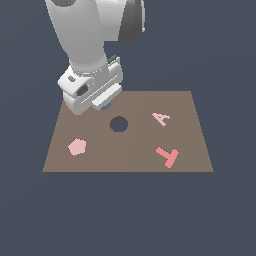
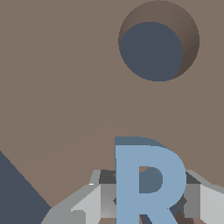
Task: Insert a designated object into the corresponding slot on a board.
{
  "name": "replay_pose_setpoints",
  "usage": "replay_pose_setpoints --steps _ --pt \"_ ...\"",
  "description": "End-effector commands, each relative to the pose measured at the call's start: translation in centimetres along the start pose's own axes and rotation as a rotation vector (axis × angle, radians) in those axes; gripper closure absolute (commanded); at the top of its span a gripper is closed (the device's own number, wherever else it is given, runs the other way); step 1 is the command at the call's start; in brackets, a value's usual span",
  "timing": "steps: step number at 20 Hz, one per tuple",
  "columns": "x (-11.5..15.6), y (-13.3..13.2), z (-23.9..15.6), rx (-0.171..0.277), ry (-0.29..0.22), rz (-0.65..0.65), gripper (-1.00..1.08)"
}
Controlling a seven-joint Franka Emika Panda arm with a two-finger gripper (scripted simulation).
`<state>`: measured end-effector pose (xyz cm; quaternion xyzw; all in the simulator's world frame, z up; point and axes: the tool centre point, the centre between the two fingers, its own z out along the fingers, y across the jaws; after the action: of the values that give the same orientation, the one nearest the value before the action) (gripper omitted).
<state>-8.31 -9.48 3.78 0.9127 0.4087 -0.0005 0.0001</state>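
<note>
Three loose pieces, exterior view: a pale pink letter A [image 1: 161, 118] and a red letter T [image 1: 168, 157] lie on the board [image 1: 100, 150] toward the exterior view's right, and a pink pentagon piece [image 1: 77, 146] lies toward its left.
Round hole, exterior view: the round hole [image 1: 119, 124] sits near the board's middle, between the pentagon piece and the A, just beside the gripper [image 1: 104, 105].
Arm, exterior view: the white arm [image 1: 85, 35] comes down over the board's far left part and covers that corner.
Hidden, exterior view: only a sliver of blue shows under the gripper body; the fingers are masked, and no R-shaped slot can be made out.
Surface: the dark blue-grey surface [image 1: 225, 215] surrounds the board.
Letter, wrist view: the light-blue letter R [image 2: 148, 183] is held between the grey fingers [image 2: 89, 203], which are closed against its sides; its lower end is cut off by the frame.
Height, wrist view: the R is probably just above the board [image 2: 57, 87], though contact cannot be judged.
Round hole, wrist view: the hole [image 2: 157, 43] lies beyond the R, apart from it.
Writing: only the letter shapes A, T and R.
</note>
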Motion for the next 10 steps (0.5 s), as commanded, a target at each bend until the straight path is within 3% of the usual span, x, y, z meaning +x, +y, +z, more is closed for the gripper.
replay_pose_setpoints --steps 1,10 --pt "-1.2 0.3 -0.1 -0.001 0.0 -0.066 1.08" --pt "-4.0 1.7 -0.2 -0.001 0.0 -0.227 1.08"
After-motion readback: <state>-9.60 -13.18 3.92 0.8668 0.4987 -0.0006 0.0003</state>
